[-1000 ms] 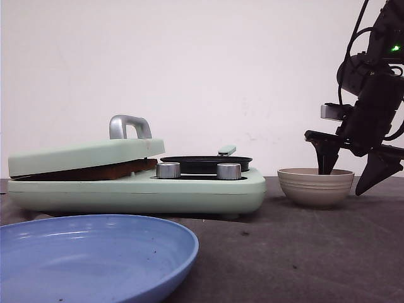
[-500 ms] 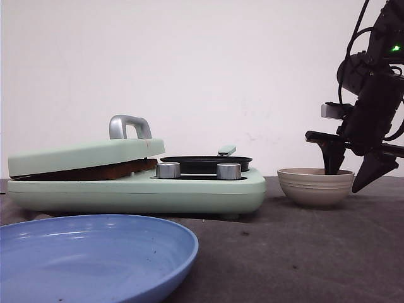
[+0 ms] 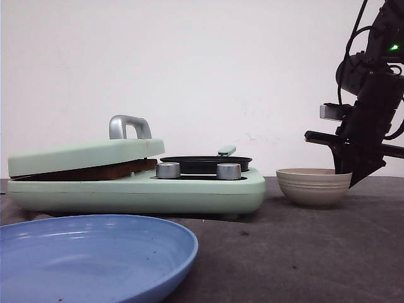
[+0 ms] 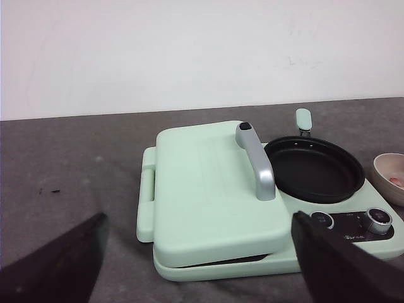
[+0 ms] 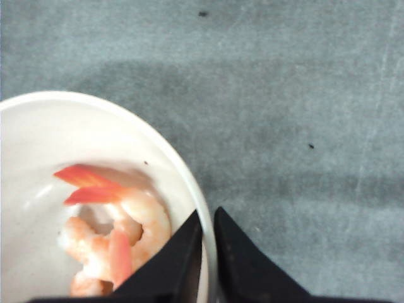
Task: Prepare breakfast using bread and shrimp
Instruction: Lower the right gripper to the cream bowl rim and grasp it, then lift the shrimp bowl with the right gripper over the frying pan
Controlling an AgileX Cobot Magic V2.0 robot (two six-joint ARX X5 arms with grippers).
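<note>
Several shrimp (image 5: 117,243) are lying in the bowl (image 3: 314,187), and we are clamping its rim with the right gripper (image 5: 207,252). The left gripper (image 4: 202,265) is hanging open. For pouring, we are judging slow tilting over the pan (image 3: 206,164) safest.

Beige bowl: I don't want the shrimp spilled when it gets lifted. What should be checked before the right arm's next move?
1. Right gripper shut on the bowl rim, one finger inside and one outside: ok.
2. Shrimp lying inside the bowl: ok.
3. Grip firm enough to carry the bowl: cannot tell.
4. Black pan uncovered and empty: ok.
5. Bowl level on the table before lifting: ok.
</note>
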